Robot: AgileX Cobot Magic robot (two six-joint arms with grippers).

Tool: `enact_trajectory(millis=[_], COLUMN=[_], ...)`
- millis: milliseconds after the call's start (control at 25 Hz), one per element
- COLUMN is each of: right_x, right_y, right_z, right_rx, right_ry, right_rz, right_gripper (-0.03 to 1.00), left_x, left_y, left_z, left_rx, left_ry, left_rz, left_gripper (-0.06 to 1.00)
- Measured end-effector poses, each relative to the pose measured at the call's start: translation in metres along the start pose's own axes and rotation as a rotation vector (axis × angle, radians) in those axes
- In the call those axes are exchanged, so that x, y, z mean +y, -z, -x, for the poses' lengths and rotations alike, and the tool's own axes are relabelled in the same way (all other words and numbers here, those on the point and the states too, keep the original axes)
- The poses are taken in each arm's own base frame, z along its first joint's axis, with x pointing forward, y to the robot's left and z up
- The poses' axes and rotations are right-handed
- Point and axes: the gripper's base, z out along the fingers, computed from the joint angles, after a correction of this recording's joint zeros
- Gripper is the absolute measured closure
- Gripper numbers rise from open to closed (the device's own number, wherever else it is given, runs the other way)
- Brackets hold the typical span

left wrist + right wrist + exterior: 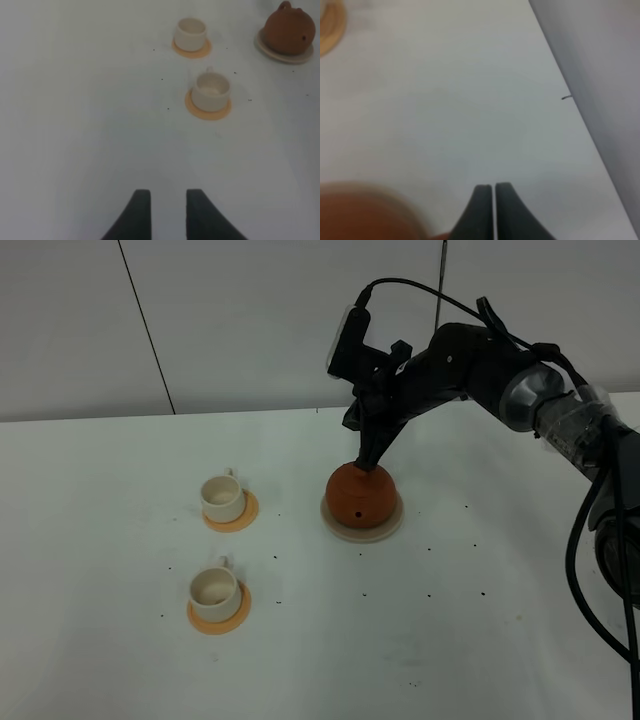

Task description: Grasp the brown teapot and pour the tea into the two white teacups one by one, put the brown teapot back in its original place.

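Note:
The brown teapot sits on its pale saucer, the original place, right of centre. My right gripper comes down from behind onto the pot's top. In the right wrist view its fingers are pressed together with nothing visible between them, and the teapot is a blur beside them. I cannot tell whether the handle is caught. The two white teacups stand on orange coasters to the left. My left gripper hovers open over bare table, well short of the cups and teapot.
The orange coasters lie under the cups. The white wall rises just behind the table's back edge, close behind the right arm. Small dark specks dot the tabletop.

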Motion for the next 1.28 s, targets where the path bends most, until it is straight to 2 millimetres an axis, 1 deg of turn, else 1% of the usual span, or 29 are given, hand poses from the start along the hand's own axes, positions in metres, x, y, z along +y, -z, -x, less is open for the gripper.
enact_trajectory(millis=[280, 720, 880, 1280], right_x=[0.004, 0.008, 0.011, 0.012], right_y=[-0.007, -0.007, -0.012, -0.013], right_z=[-0.004, -0.006, -0.010, -0.012], right_rx=[0.001, 0.017, 0.025, 0.035], right_ry=[0.001, 0.051, 0.052, 0.064], right_rz=[0.016, 0.068, 0.081, 0.082], right_gripper=[0.98, 0.98, 0.98, 0.98], left_x=[0.000, 0.000, 0.000, 0.000], left_y=[0.000, 0.000, 0.000, 0.000], left_z=[0.000, 0.000, 0.000, 0.000], left_rx=[0.000, 0.000, 0.000, 0.000], left_ry=[0.000, 0.000, 0.000, 0.000], left_rz=[0.000, 0.000, 0.000, 0.000], left_gripper=[0.70, 0.70, 0.70, 0.70])
